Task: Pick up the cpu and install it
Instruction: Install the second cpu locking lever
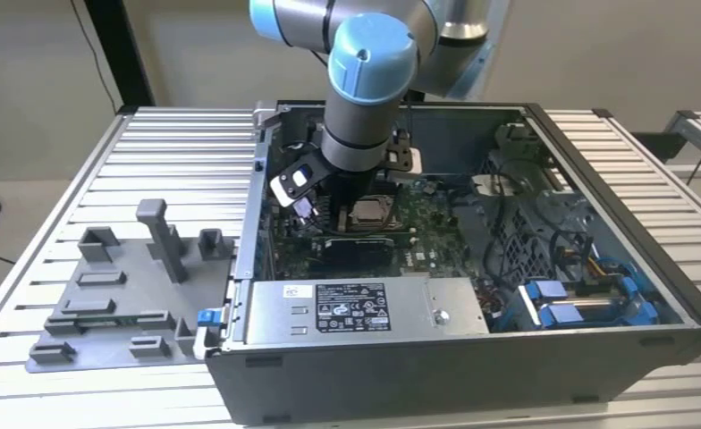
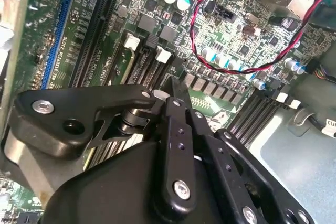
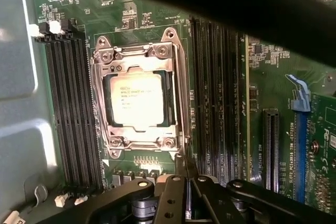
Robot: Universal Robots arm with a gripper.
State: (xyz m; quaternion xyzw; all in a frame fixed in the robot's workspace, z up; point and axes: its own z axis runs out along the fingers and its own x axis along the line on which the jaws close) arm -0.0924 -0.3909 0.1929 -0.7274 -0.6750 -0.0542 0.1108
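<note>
Slatted aluminium tabletop carries an open computer case, with a grey plastic tray of upright posts beside it at the exterior view's left. Your gripper hangs inside the case over the motherboard, its fingertips pressed together on nothing, just beside the socket. The cpu already lies flat within that metal frame, silvery top up. To finish well, you should check that the chip sits square and level in its recess, and keep the closed tips clear of the memory slots flanking it. Whether the frame is latched, you cannot tell.
</note>
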